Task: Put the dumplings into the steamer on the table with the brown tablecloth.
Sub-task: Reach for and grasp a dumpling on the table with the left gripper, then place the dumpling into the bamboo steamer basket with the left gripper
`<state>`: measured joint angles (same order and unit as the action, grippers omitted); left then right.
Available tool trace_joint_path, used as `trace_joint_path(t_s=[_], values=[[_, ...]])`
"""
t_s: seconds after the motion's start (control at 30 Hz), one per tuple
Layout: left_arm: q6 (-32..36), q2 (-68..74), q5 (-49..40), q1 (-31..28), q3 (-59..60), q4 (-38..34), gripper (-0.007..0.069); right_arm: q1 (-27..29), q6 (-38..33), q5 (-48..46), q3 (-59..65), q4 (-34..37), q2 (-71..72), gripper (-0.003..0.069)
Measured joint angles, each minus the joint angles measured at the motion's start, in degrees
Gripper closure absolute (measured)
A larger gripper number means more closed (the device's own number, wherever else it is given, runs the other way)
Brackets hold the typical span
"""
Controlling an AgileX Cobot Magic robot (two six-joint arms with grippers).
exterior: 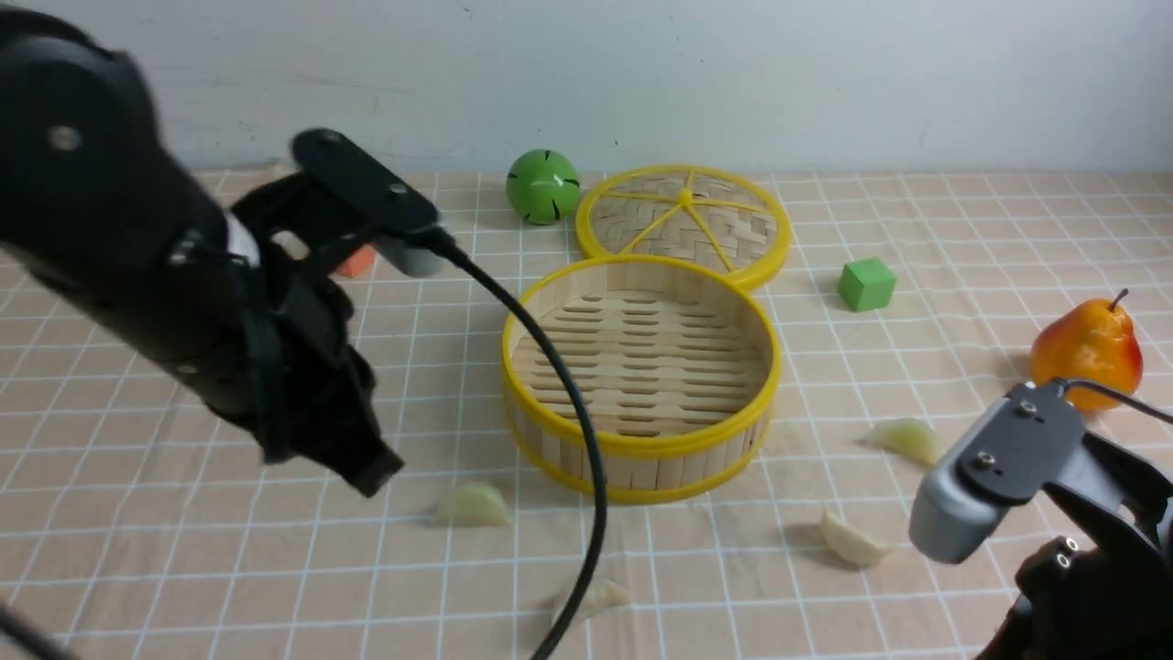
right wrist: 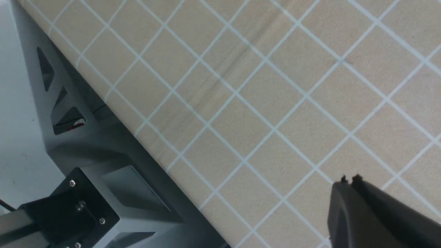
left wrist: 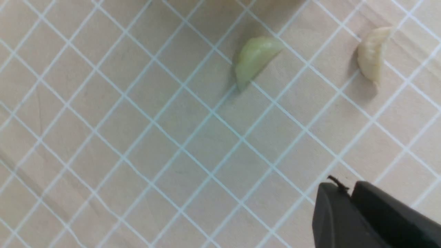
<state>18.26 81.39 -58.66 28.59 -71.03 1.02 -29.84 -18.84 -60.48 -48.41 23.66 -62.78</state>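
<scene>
Light brown cloth (exterior: 183, 568) with white squares and small creases, white wall (exterior: 779, 73) behind, left pincer (exterior: 371, 472) closed up with nothing in it, green dumpling (exterior: 474, 506) just beside its tip, steamer (exterior: 641, 446) past that, right pincer (right wrist: 349, 181) closed too, holding nothing, white dumpling (exterior: 852, 539) near it.

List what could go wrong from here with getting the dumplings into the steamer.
1. The left arm's cable hangs across the front of the steamer and over the nearest dumpling. It may snag the rim or drag that dumpling as the arm moves.
2. The left gripper looks shut and sits off to one side of the green dumpling. Descending like this would likely shove it rather than grasp it.
</scene>
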Motion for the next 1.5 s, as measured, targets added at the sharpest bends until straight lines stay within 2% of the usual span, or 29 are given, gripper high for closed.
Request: trace_joint_path(t_s=[0.07, 0.1, 0.17, 0.23, 0.27, 0.4, 0.57, 0.7, 0.8, 0.87, 0.97, 1.2, 1.4, 1.5], values=[[1.5, 4.7, 1.3, 0.8, -0.8, 1.0, 0.0407, -0.1, 0.0, 0.1, -0.1, 0.0, 0.1, 0.0666], [1.5, 5.1, 1.3, 0.9, -0.9, 1.0, 0.0407, -0.1, 0.0, 0.1, -0.1, 0.0, 0.1, 0.0666], [4.1, 10.9, 4.1, 1.1, -0.9, 1.4, 0.0258, -0.1, 0.0, 0.2, -0.1, 0.1, 0.1, 0.0662], [4.9, 12.9, 5.3, 1.2, -0.9, 1.8, 0.0216, -0.1, 0.0, 0.2, -0.1, 0.2, 0.1, 0.0661], [5.8, 16.2, 7.5, 1.2, -0.9, 2.7, 0.0164, -0.1, 0.0, 0.2, -0.1, 0.5, 0.1, 0.066], [6.3, 21.5, 13.3, 1.2, -0.9, 4.0, 0.0116, -0.1, 0.0, -0.2, -0.1, 1.3, 0.1, 0.0659], [6.6, 27.3, 21.9, 1.2, -1.0, 5.1, 0.012, -0.1, 0.0, -0.5, -0.1, 1.3, 0.1, 0.0655], [6.6, 30.0, 23.6, 1.2, -1.3, 5.2, 0.0146, -0.1, 0.0, -0.5, -0.1, 1.3, 0.1, 0.0651], [6.6, 30.6, 23.5, 1.3, -1.8, 5.5, 0.0189, -0.1, 0.0, -0.5, -0.1, 1.6, 0.1, 0.0648], [5.6, 30.7, 23.3, 1.4, -1.9, 5.7, 0.0262, -0.1, 0.0, -0.5, -0.1, 1.9, 0.1, 0.0646], [1.3, 30.7, 23.4, 1.5, -2.2, 7.1, 0.0384, -0.1, 0.0, -0.5, -0.1, 2.2, 0.1, 0.0645], [-9.2, 29.0, 16.0, 1.4, -7.9, 9.3, 0.0377, -0.1, 0.0, 0.3, -0.1, 2.3, 0.1, 0.0637], [-14.4, 26.0, 10.6, 1.4, -18.6, 3.5, 0.0377, -0.1, 0.0, -0.2, -0.1, 3.4, 0.1, 0.0629], [-23.3, 26.9, 11.7, 1.4, -26.7, 0.1, 0.0377, -0.1, 0.0, -1.4, -0.1, 6.1, 0.1, 0.0625]])
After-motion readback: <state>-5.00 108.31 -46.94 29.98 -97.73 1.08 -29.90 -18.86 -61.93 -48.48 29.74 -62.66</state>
